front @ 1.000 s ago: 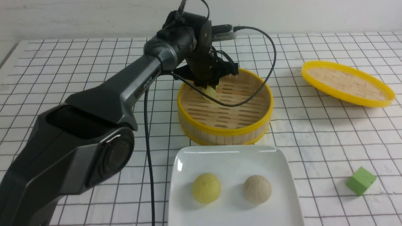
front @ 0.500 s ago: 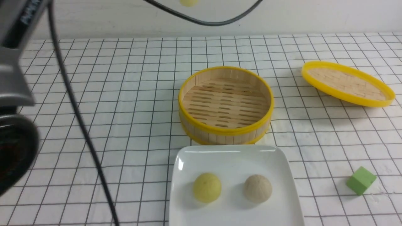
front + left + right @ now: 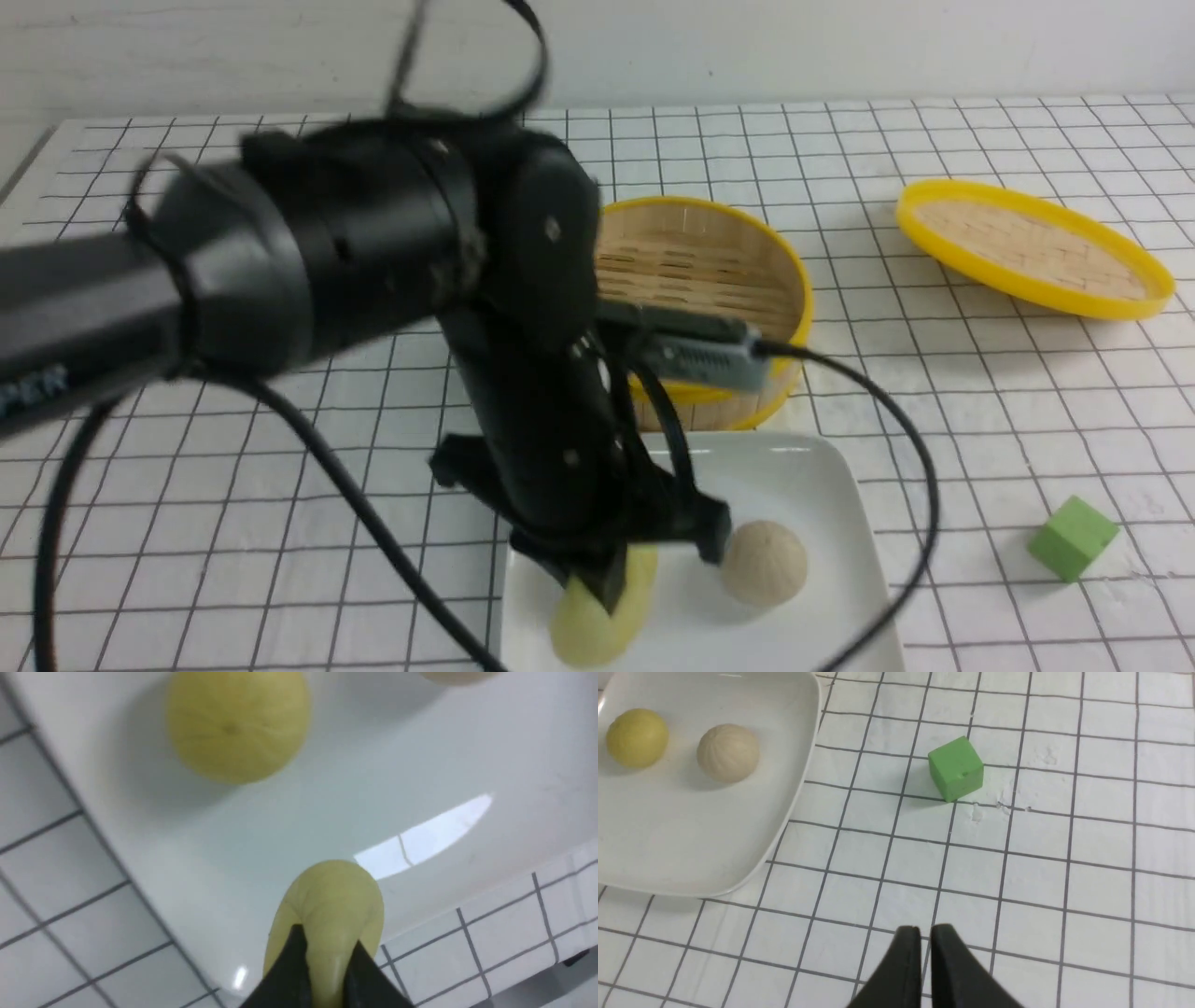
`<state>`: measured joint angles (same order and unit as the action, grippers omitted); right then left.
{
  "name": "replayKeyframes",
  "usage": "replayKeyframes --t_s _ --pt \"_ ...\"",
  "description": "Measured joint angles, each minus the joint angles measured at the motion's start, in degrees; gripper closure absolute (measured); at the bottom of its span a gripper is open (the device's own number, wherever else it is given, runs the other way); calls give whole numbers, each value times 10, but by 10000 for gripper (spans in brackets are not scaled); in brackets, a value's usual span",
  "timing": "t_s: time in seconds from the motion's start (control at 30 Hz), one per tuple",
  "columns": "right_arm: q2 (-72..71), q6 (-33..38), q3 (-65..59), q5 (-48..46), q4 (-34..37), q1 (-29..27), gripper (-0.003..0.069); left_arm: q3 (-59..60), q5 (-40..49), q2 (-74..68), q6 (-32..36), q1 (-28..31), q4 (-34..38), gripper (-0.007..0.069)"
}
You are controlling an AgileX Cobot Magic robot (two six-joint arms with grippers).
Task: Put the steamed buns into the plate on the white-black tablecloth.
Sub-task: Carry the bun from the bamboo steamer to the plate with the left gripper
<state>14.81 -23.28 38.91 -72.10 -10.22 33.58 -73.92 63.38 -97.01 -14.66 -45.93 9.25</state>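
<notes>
My left gripper (image 3: 611, 588) is shut on a pale yellow steamed bun (image 3: 332, 905), squeezed narrow between the jaws, low over the near-left part of the white plate (image 3: 803, 467). The held bun shows blurred in the front view (image 3: 583, 635). A second yellow bun (image 3: 238, 723) and a beige-white bun (image 3: 764, 563) lie on the plate; the arm hides most of the second yellow one in the front view. The plate rests on the white-black tablecloth (image 3: 280, 233). My right gripper (image 3: 926, 933) is shut and empty above the cloth, right of the plate.
The bamboo steamer basket (image 3: 709, 271) stands just behind the plate, with no bun visible in it. Its flat yellow-rimmed lid (image 3: 1032, 247) lies at the far right. A green cube (image 3: 1074, 539) sits on the cloth right of the plate. The left arm's cable (image 3: 896, 439) loops over the plate.
My left gripper lifted the yellow bun out of the steamer basket, rose out of the front view, and has come down over the plate with the bun in it.
</notes>
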Motion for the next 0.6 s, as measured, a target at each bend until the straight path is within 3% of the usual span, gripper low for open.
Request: replayKeyframes --t_s 0.13,0.33,0.47,0.6 --pt "0 0 0 3 -3 0 600 6 -56 -20 -7 -42 -18 592" --pt "0 -6 0 7 -2 0 592 7 -73 -49 -15 -50 -23 559" --pt "0 -19 0 6 1 0 588 7 -100 -62 -15 -50 -30 472" --pt "0 -23 0 0 28 0 585 7 -117 -64 -15 -50 -30 313"
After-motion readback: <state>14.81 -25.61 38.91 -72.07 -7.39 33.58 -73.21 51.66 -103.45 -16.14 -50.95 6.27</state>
